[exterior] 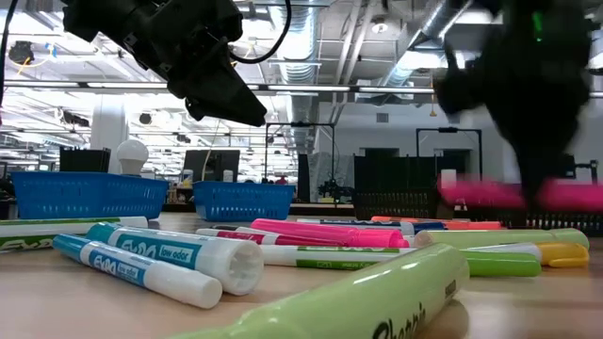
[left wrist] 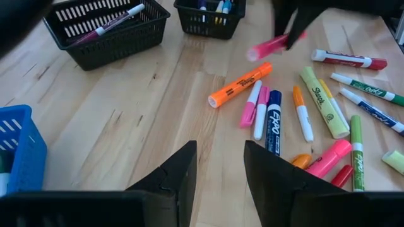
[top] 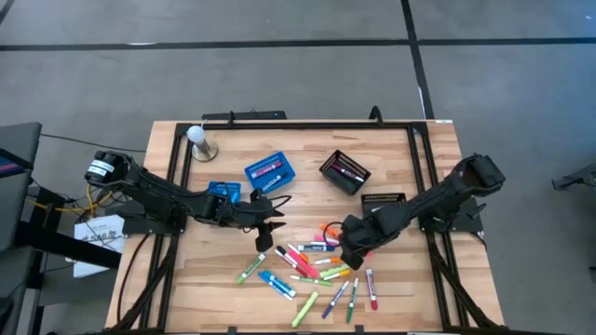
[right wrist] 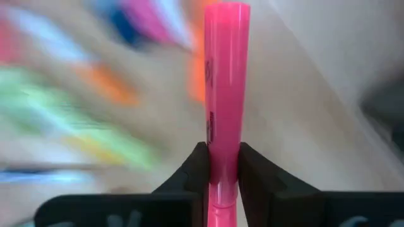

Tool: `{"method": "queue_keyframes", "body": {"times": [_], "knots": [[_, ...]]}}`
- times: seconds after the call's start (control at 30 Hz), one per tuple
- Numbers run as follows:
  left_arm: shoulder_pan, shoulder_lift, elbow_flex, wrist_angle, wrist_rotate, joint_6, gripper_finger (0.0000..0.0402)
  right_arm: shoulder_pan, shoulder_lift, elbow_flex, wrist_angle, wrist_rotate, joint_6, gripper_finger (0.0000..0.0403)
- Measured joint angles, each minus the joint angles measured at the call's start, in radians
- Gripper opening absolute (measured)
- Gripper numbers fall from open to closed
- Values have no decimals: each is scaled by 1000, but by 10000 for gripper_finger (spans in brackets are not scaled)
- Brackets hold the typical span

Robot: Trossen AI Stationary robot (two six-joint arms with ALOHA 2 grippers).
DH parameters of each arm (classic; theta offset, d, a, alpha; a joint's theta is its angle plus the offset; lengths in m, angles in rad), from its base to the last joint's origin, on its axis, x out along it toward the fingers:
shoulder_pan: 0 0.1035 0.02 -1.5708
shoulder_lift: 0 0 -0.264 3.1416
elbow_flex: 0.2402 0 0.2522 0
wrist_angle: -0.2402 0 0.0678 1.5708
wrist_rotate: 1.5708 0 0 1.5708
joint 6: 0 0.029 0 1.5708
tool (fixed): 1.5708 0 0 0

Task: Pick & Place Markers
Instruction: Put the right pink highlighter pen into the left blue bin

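Fingers of the right gripper (right wrist: 221, 164) pinch a pink capped marker (right wrist: 225, 94), lifted just above the marker pile (top: 312, 270); left gripper (left wrist: 219, 170) hovers beside it, fingers parted and empty. Roughly eighteen markers lie on the wooden tabletop (top: 214, 270); a few sit in two blue plastic baskets (top: 270, 171) and two black mesh baskets (top: 345, 173), so most sorting remains

Pink marker (right wrist: 225, 94): glossy smooth plastic. Table (left wrist: 139, 120): pale planked wood, matt. Black baskets (left wrist: 104, 31): mesh.
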Motion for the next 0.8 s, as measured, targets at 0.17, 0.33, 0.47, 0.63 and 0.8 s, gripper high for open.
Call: {"method": "queue_keyframes", "body": {"times": [0.17, 0.33, 0.47, 0.63, 0.8], "knots": [[0, 0, 0, 8, 0, 1, 127, 1, -95, 36, 99, 217, -144, 50], [0, 0, 0, 25, 0, 32, 127, -15, -110, 35, 315, 470, -442, 74], [0, 0, -1, 80, 1, 94, 127, -62, -76, 36, 546, 476, -705, 65], [0, -3, -1, 190, 11, 185, 127, -143, -69, 36, 743, 320, -901, 63], [0, -20, -1, 258, 11, 232, 127, -192, -73, 36, 752, 157, -916, 68]]}}
